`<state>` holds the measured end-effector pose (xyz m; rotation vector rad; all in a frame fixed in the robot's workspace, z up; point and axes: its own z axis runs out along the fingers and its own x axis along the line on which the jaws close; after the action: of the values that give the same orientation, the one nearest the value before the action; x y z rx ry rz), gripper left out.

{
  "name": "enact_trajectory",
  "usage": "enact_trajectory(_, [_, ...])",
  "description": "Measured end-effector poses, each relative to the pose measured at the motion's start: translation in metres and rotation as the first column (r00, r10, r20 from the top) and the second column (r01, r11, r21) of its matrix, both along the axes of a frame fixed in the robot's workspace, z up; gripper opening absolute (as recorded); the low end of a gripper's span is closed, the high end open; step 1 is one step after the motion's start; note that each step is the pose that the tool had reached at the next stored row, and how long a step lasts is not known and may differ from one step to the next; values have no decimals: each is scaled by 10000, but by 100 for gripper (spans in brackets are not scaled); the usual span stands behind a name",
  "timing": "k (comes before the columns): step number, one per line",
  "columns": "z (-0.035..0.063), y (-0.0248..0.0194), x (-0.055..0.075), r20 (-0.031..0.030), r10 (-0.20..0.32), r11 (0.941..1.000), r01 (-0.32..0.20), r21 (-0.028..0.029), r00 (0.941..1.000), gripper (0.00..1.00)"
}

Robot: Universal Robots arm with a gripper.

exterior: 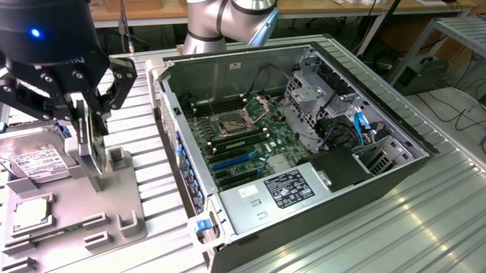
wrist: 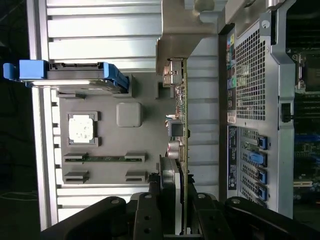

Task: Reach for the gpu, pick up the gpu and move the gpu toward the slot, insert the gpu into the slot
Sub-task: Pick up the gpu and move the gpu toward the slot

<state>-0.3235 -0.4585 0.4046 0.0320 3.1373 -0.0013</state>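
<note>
**A:** Where does the gripper [exterior: 87, 111] stand?

**B:** Low over the gray tray [exterior: 76, 202] at the exterior view's left. Its fingers [wrist: 146, 212] are drawn in narrow on the gpu [wrist: 183, 125], one on each face. The card is held on edge, with its silver bracket [wrist: 170, 72] at one end.

**A:** So the reach and the grasp are done?

**B:** I judge so. The lift is harder to call. The card's lower edge sits close to the tray's upright posts, and I cannot tell whether it has cleared its holder.

**A:** What lies beside it?

**B:** The hard drive [exterior: 34, 156] and the processor chip [exterior: 32, 210] rest in their own places on the same tray.

**A:** And farther off?

**B:** The open computer case [exterior: 220, 71] lies on the desk [exterior: 395, 227] just beside the tray. Inside it, on the green board [exterior: 258, 142], the blue slot [exterior: 230, 164] is bare and well apart from the card.

**A:** What is left, then?

**B:** The carry across to the case and the insertion. By my reading neither is done yet.
</note>
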Motion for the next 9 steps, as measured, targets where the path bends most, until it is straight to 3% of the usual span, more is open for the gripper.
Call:
enact_trajectory(5, [256, 0, 0, 1, 0, 10000, 0, -68, 10000, 28])
enact_trajectory(9, [305, 0, -1, 18, 0, 10000, 0, -99, 10000, 28])
